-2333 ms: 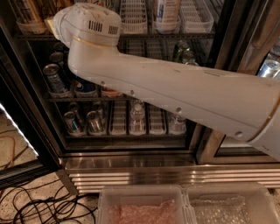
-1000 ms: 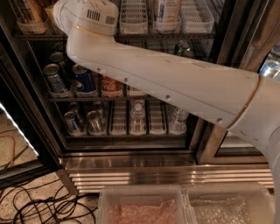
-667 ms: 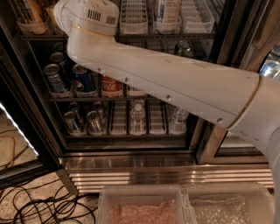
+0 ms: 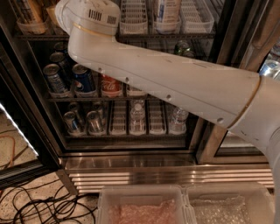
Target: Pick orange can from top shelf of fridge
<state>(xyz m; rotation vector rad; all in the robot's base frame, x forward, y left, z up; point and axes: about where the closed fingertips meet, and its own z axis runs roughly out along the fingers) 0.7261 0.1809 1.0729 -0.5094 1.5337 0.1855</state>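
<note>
- At the far left of the top shelf (image 4: 175, 36) we see the orange can (image 4: 27, 11), upright in a clear front cup, with its top cut off by the upper edge of our view.
- We see the white arm (image 4: 175, 83) reach from the right across the open fridge (image 4: 26, 100), its round joint lying just right of the orange can.
- We cannot see the gripper: it lies beyond the top edge, and is together, but we cannot tell whether it is clamped on anything.
- Farther right on the same shelf we find white lattice lanes, one holding a white can (image 4: 166, 9).
- On the rack below we count blue cans (image 4: 83, 78) beside a red cola can (image 4: 111, 85).
- Lower still stand water bottles (image 4: 137, 116).
- On the floor we note dark cables (image 4: 43, 205) and clear bins (image 4: 140, 192).
</note>
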